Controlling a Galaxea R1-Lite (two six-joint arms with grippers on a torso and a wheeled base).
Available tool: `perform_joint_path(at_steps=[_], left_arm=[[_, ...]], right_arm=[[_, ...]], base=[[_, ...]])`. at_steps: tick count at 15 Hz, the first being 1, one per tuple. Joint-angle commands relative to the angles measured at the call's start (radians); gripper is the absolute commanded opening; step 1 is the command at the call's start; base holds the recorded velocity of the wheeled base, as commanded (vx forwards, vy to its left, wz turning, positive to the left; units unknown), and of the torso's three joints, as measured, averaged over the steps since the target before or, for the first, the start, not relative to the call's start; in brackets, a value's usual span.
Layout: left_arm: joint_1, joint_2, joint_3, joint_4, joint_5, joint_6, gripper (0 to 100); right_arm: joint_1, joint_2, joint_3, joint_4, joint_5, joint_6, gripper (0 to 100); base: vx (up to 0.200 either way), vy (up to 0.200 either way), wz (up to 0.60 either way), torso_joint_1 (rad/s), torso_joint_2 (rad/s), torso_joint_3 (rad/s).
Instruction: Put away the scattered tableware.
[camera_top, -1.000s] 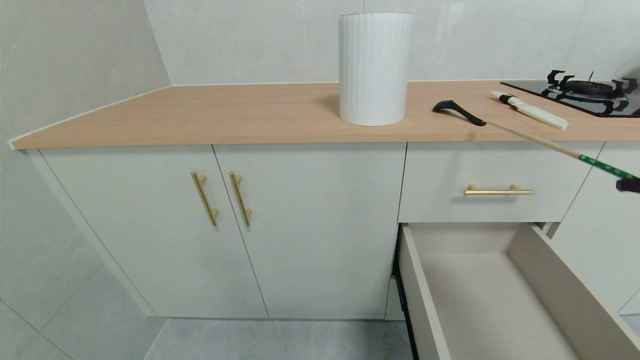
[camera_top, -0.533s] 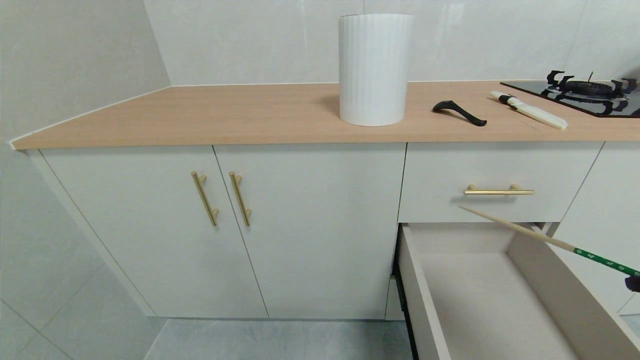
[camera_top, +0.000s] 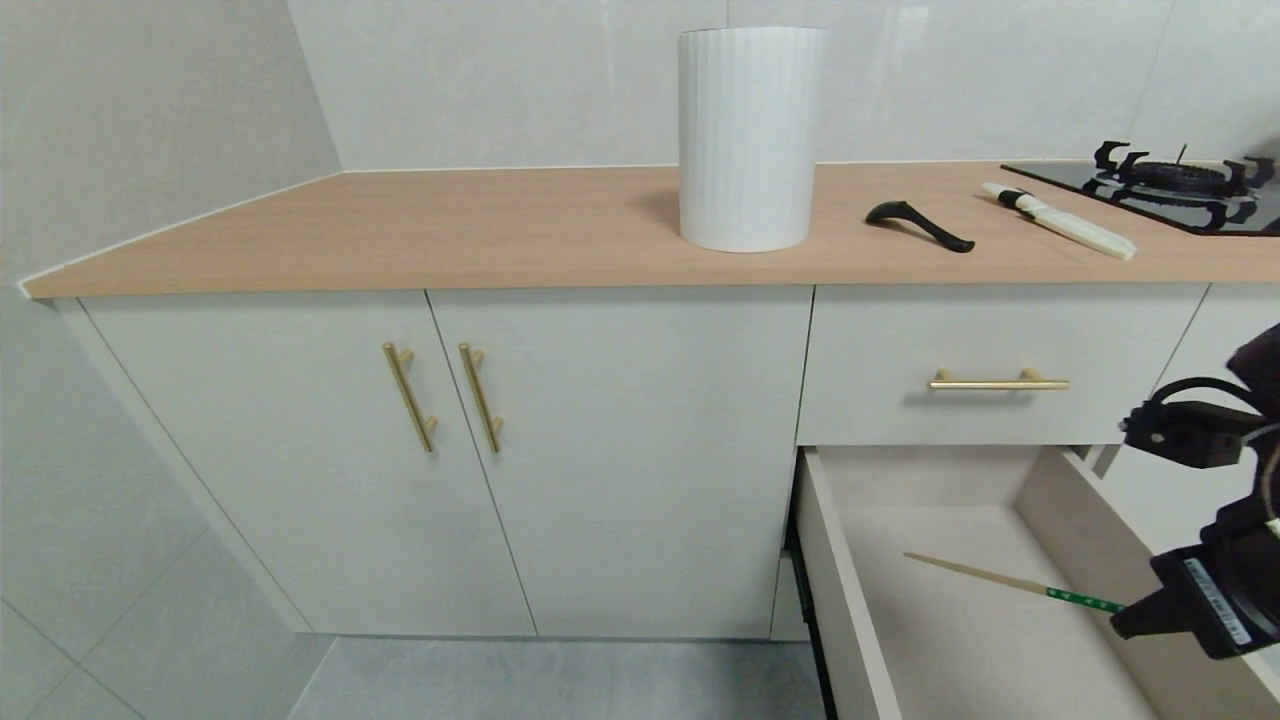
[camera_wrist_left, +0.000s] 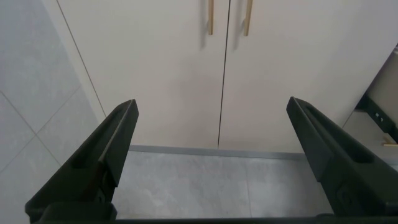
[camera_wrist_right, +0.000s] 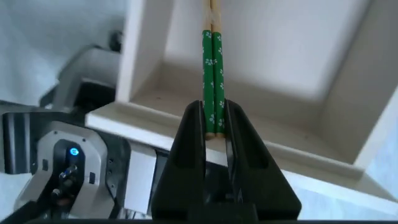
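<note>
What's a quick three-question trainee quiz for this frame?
1. True or false: the right claw is shut on the chopsticks.
2. Pick one. The drawer that the chopsticks reach into is: A) fully shut; B) pulled open; C) taken out of the cabinet.
3. Short answer: which claw is open and holds nothing?

Key: 1 true. 2 B. 3 the left claw.
</note>
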Motion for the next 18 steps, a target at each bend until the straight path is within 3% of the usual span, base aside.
perform_joint_path(at_steps=[1,7,10,18], left_arm=[[0.000,0.000,0.000,0.000,0.000,0.001,100],[0.000,0.000,-0.002,0.000,0.002,-0.001,100],[0.000,0.000,0.000,0.000,0.000,0.001,100],[0.000,0.000,0.000,0.000,0.000,0.001,100]], right_arm=[[-0.002,0.175,0.022,-0.074,-0.032,0.042,0],[-0.003,0.368,0.188,-0.513,-0.052,0.078,0],[-0.002,0.446,0.214,-0.588,-0.109,0.080,0],[0.026,0.575,0.277,-0.737,-0.109,0.078,0]], base=[[0.000,0.000,0.00,0.000,0.00,0.000],[0.000,0.000,0.00,0.000,0.00,0.000],[0.000,0.000,0.00,0.000,0.00,0.000],[0.000,0.000,0.00,0.000,0.00,0.000]])
